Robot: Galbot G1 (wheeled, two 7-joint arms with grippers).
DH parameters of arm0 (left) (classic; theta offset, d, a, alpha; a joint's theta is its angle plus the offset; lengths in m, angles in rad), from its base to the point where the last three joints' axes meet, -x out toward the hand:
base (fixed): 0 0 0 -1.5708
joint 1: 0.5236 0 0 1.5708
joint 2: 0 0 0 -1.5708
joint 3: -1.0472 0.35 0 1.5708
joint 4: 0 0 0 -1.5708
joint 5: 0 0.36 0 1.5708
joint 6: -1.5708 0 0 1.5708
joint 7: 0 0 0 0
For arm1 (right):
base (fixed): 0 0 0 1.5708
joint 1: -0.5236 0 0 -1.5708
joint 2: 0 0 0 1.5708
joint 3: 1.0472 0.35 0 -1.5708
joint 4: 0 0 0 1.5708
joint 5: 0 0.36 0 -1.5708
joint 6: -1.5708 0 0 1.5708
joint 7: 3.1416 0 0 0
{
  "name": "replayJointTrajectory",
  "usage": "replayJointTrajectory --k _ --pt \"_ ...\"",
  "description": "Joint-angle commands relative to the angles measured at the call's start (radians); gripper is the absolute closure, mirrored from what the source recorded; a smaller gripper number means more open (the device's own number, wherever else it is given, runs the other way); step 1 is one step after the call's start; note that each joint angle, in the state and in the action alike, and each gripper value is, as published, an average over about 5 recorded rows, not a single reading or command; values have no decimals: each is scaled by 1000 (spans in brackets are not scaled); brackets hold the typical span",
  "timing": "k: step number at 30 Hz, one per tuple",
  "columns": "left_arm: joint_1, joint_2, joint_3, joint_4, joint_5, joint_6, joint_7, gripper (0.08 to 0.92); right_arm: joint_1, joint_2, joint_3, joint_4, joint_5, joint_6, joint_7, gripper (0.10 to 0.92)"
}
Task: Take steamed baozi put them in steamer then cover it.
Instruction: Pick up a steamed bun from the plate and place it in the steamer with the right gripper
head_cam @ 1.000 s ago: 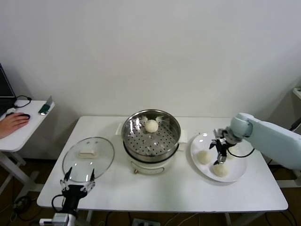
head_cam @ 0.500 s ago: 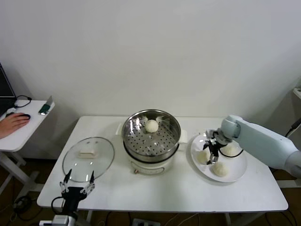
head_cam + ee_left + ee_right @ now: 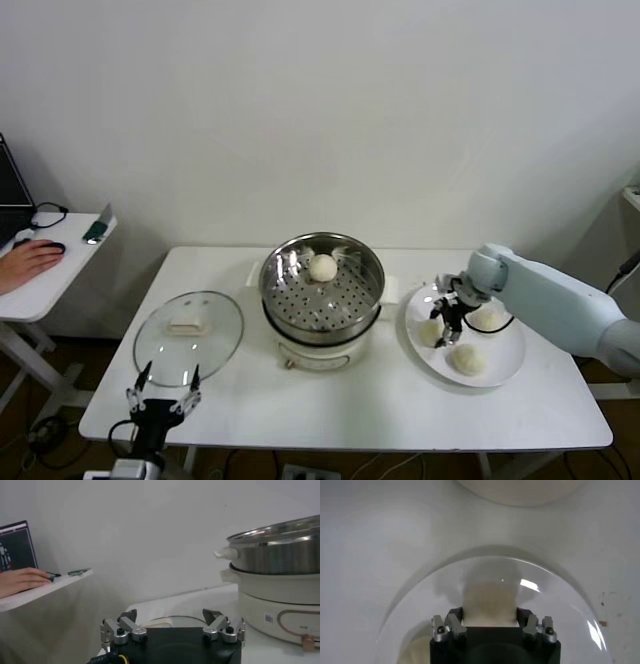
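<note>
The right pincer (image 3: 447, 326) is squeezed onto a baozi (image 3: 432, 332) on the white plate (image 3: 505, 372), and the steamer (image 3: 321, 290) sits to its left, so the bun must go that way.

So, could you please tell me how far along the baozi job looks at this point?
Done: one pale round baozi lies in the shiny steel steamer. In hand: the right pincer is shut on a second pale bun on the white plate. Left: that bun, two more buns, then the clear glass cover, lying on the table by the open, idle left pincer.
</note>
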Motion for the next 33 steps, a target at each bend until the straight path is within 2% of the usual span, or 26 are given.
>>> replayJointTrajectory --k 1,9,14,19,27,33 --pt "1 -1 2 -4 1 1 0 177 73 -13 -40 4 56 1 -5 346" --pt "4 -4 15 -20 13 11 0 177 420 -22 -276 14 288 0 -28 344" --pt "9 -8 30 -26 24 16 -2 177 657 54 -448 14 483 -12 -35 342" --pt "11 -19 48 -39 39 17 4 177 727 160 -485 18 659 -78 -10 338" --pt "35 -37 82 -96 38 20 8 177 732 342 -494 61 803 -151 59 342" --pt "26 -43 88 -99 49 19 2 177 665 458 -496 44 793 -165 91 341"
